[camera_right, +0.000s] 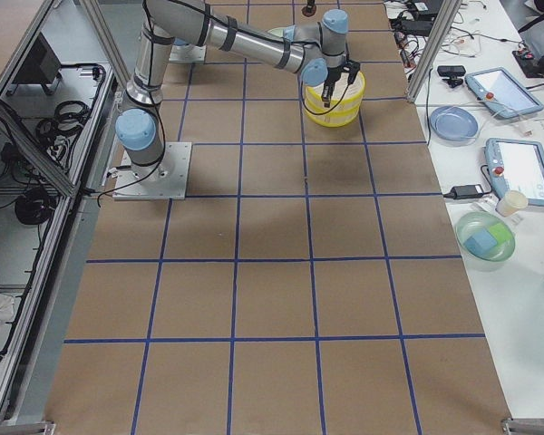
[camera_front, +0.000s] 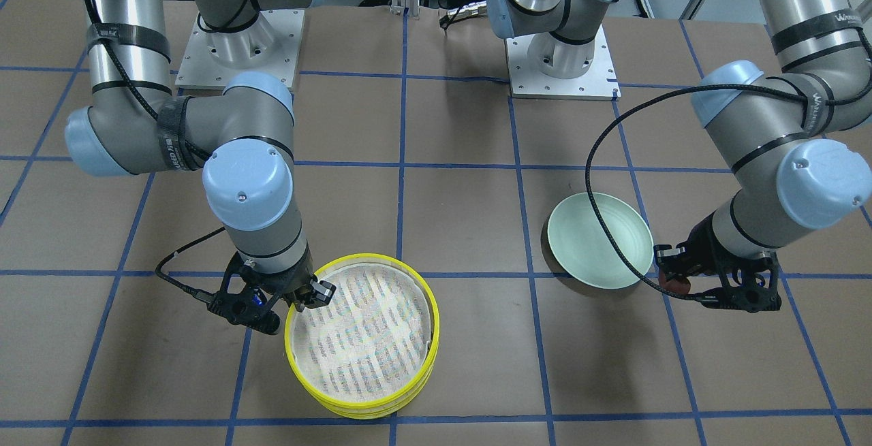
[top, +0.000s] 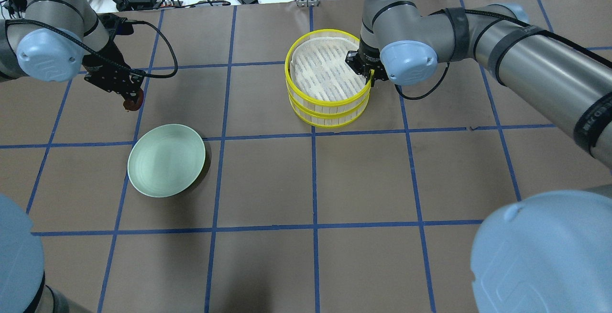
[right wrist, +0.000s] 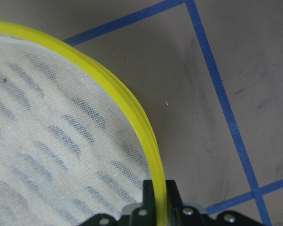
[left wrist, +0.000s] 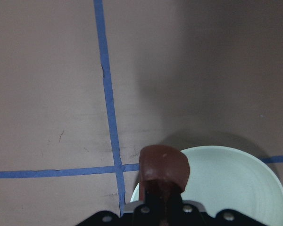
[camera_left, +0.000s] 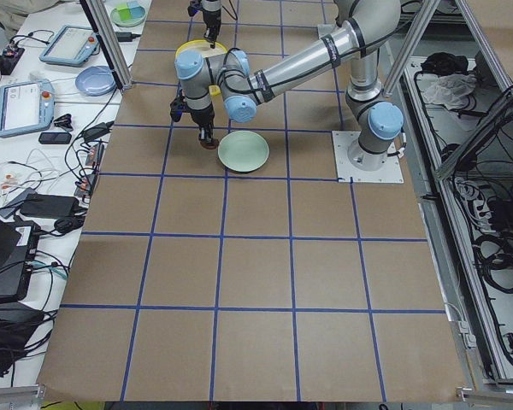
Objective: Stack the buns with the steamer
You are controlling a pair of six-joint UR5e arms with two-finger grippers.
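While the left end effector [top: 131, 98] is hanging over bare worktop [top: 363, 184] in the upper left of the overhead view, it is clamping the dark brown bun [left wrist: 163, 167] between its fingers, jaws pinched narrow on it. Bun is being held off the worktop, just beyond the far edge of the green plate [top: 166, 160]. In the left wrist view it is overlapping the plate's rim at bottom centre. Plate is lying flat in the left half of the overhead view, well apart from the steamer.

Right end effector [top: 369, 75] is gripping the yellow rim of the top steamer tier [top: 306, 52], on its right side in the overhead view. Right wrist view is showing one finger inside the rim and one outside, jaws closed down narrow on it. Top tier is sitting on the bottom steamer tier [top: 330, 119], the pair standing upper centre in the overhead view and lower centre-left in the front-facing view. Top tier is looking slightly offset from the bottom one; can't tell whether it is fully seated. White striped mesh is showing inside the top tier.
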